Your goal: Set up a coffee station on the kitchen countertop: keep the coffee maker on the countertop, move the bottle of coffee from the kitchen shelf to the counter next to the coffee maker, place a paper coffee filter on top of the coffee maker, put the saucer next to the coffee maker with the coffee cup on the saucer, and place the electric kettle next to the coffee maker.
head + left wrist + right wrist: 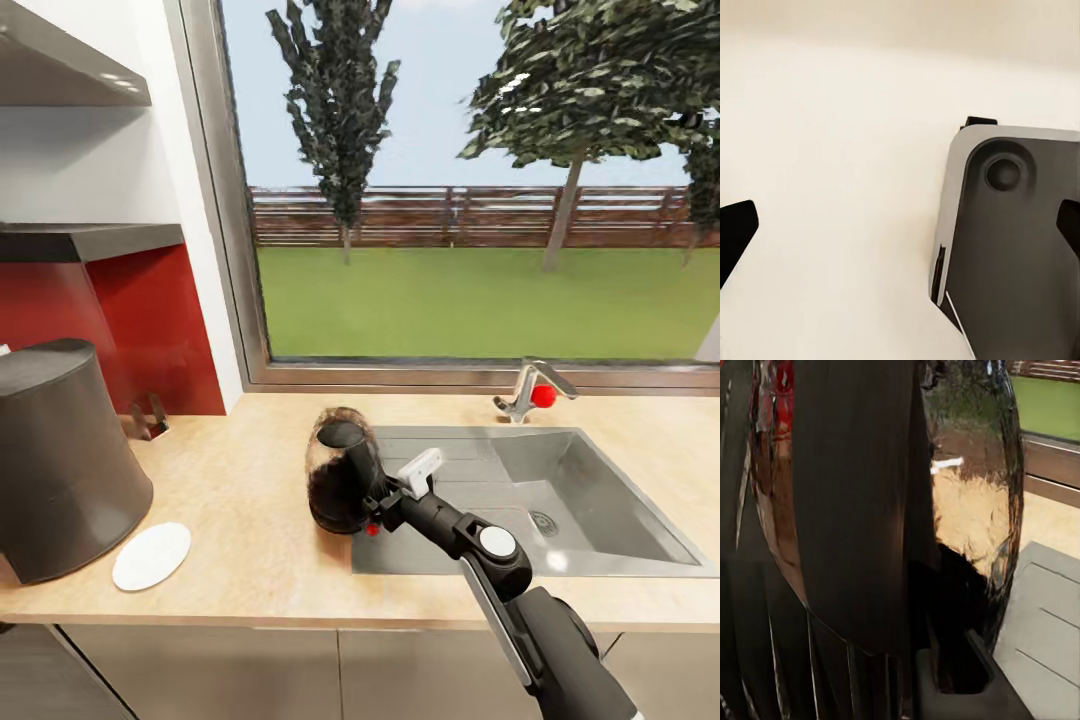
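The electric kettle (335, 485), clear glass with a black handle and a red switch, stands upright at the left edge of the sink. My right gripper (385, 497) is shut on its handle, the white wrist camera sticking out beside it. In the right wrist view the kettle's black handle (855, 510) is very close, with one grey finger (960, 690) beside it. The dark grey coffee maker (60, 460) stands at the far left of the kitchen countertop (250, 470). The white saucer (151, 556) lies flat just right of its base. My left gripper (900, 232) is open over a pale surface.
The inset steel sink (600, 510) and its faucet (530, 390) lie right of the kettle. A red backsplash (150, 320) and two shelf boards (90, 240) rise behind the coffee maker. A large window (480, 200) spans the back. A grey panel (1012, 247) shows by the left gripper.
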